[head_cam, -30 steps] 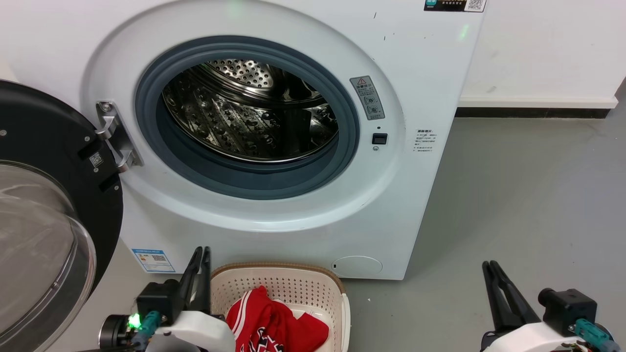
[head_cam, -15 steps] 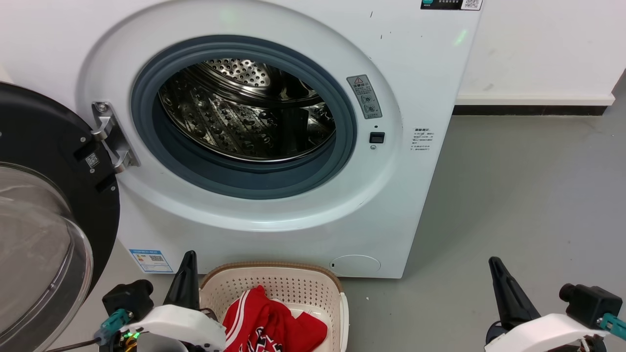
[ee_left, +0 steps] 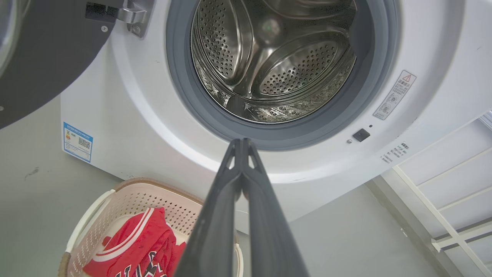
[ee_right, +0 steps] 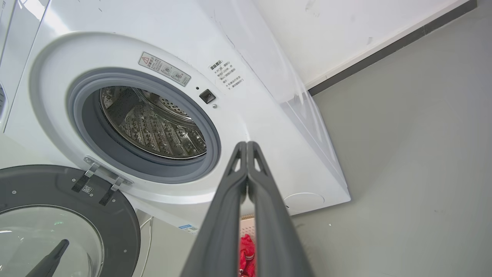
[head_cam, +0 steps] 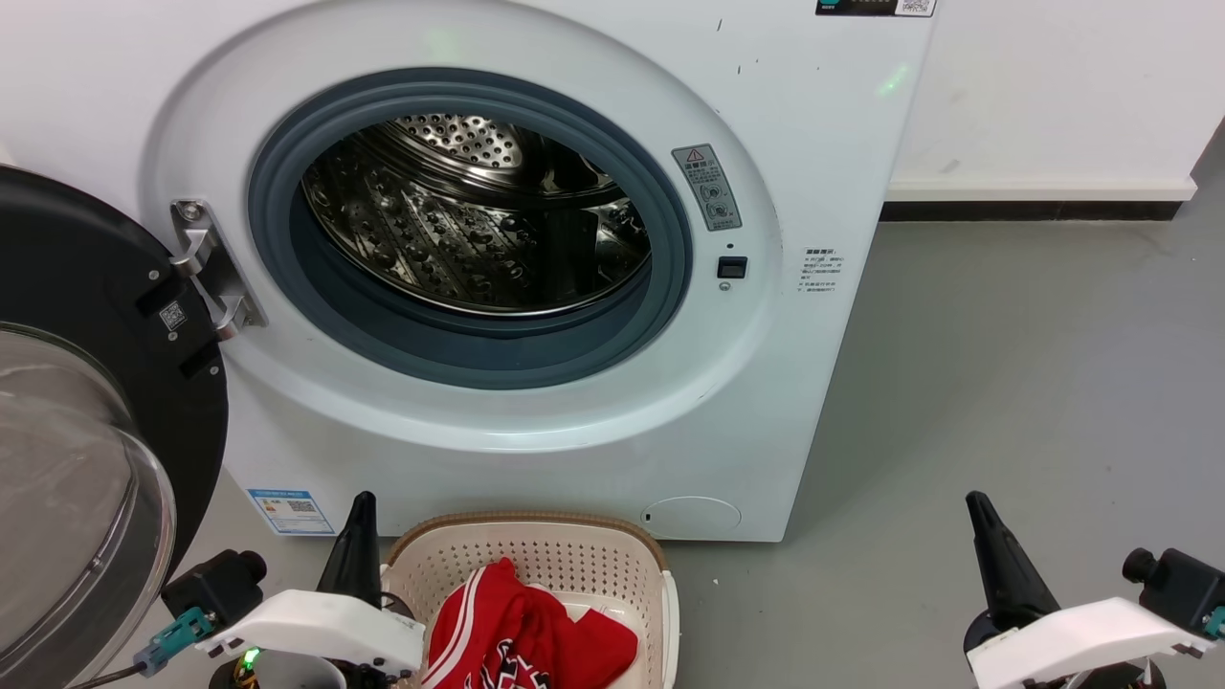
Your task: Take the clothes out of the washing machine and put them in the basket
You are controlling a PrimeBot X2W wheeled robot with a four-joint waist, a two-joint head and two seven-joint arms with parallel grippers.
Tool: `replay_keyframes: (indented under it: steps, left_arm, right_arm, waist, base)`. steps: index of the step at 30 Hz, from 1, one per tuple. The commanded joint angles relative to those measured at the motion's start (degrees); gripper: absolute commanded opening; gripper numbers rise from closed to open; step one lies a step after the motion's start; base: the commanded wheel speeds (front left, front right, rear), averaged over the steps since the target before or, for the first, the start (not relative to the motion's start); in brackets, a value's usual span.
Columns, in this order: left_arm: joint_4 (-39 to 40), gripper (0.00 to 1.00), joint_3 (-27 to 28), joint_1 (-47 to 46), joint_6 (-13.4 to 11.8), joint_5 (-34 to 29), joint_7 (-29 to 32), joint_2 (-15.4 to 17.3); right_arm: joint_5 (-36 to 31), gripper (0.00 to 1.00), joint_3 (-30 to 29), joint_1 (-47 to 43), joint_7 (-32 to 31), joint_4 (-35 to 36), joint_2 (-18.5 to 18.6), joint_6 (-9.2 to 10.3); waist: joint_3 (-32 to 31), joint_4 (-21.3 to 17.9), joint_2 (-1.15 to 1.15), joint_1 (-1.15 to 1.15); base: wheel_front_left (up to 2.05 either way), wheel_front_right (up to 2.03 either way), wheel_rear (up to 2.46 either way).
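Note:
The white washing machine (head_cam: pixel 813 144) stands ahead with its porthole open, and its steel drum (head_cam: pixel 459 230) holds no fabric that I can see. Red clothes (head_cam: pixel 522 636) with white stripes and lettering lie in the cream basket (head_cam: pixel 536 555) on the floor below the porthole. My left gripper (head_cam: pixel 362 507) is shut and empty just left of the basket's rim. My right gripper (head_cam: pixel 978 507) is shut and empty over the bare floor at the lower right. In the left wrist view the left gripper (ee_left: pixel 242 141) points at the porthole, above the clothes (ee_left: pixel 134 246) and basket (ee_left: pixel 127 192).
The black-framed glass door (head_cam: pixel 86 402) hangs open at the left, close to my left arm. Grey floor (head_cam: pixel 1034 383) stretches to the right of the machine up to a white wall with a dark skirting (head_cam: pixel 1034 211).
Both arms have stayed nearly in place and turned at the wrist, so each gripper now shows edge-on. The head camera has shifted slightly. Clothes and basket are unmoved.

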State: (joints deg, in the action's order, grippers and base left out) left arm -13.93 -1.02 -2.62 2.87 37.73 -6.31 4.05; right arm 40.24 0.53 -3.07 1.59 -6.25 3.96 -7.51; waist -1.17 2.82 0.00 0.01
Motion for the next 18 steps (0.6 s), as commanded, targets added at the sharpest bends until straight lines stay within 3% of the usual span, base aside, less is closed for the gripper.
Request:
replay_keyframes:
  steps: [1,18]
  left_arm:
    - [0.90,0.00,0.59,-1.67,0.40,2.19,0.45,0.02]
    - [0.70,0.00,2.40,-2.35,1.52,15.49,3.60,-0.26]
  right_arm:
    - [2.23,0.00,-0.25,2.09,-0.20,0.26,0.54,0.01]
    - [15.59,0.00,-1.12,4.04,-1.52,-1.71,0.78,0.01]
  waist:
    - [0.02,-0.04,0.00,0.00]
    - [0.27,-0.56,0.00,0.00]
  base:
    - [0.00,0.00,0.00]
    - [0.00,0.00,0.00]
